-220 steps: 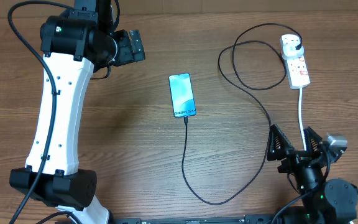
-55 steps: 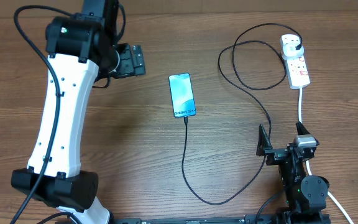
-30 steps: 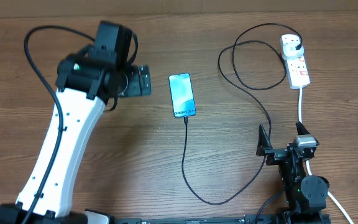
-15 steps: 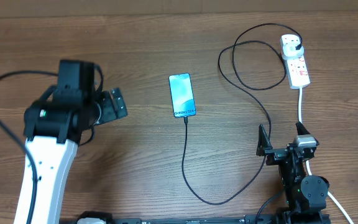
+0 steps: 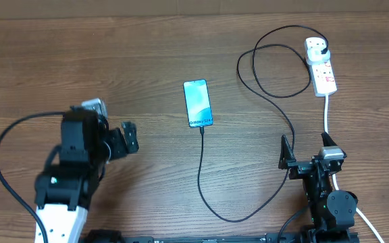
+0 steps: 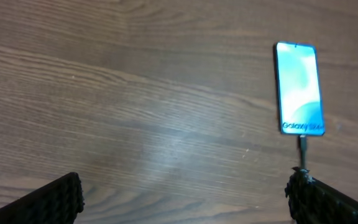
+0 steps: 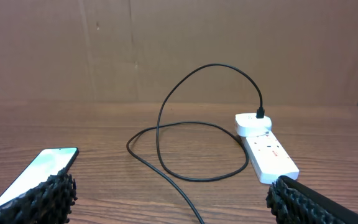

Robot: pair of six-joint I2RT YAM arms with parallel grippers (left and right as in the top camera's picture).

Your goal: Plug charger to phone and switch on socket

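The phone (image 5: 198, 102) lies flat mid-table, cyan screen up, with the black charger cable (image 5: 202, 177) joined at its bottom edge. The cable loops right and back to a black plug seated in the white socket block (image 5: 320, 66) at the far right. The phone also shows in the left wrist view (image 6: 299, 87) and the right wrist view (image 7: 33, 171). The socket shows in the right wrist view (image 7: 263, 148). My left gripper (image 5: 127, 138) is open and empty, left of the phone. My right gripper (image 5: 307, 150) is open and empty near the front edge, astride the cable.
The socket's thick white lead (image 5: 327, 118) runs down toward the right arm's base. A brown cardboard wall (image 7: 179, 43) stands behind the table. Bare wooden tabletop (image 5: 147, 54) surrounds the phone.
My left arm has swung back from the far left toward the front left, its gripper drawing away from the phone. The phone, cable and socket have not moved recently.
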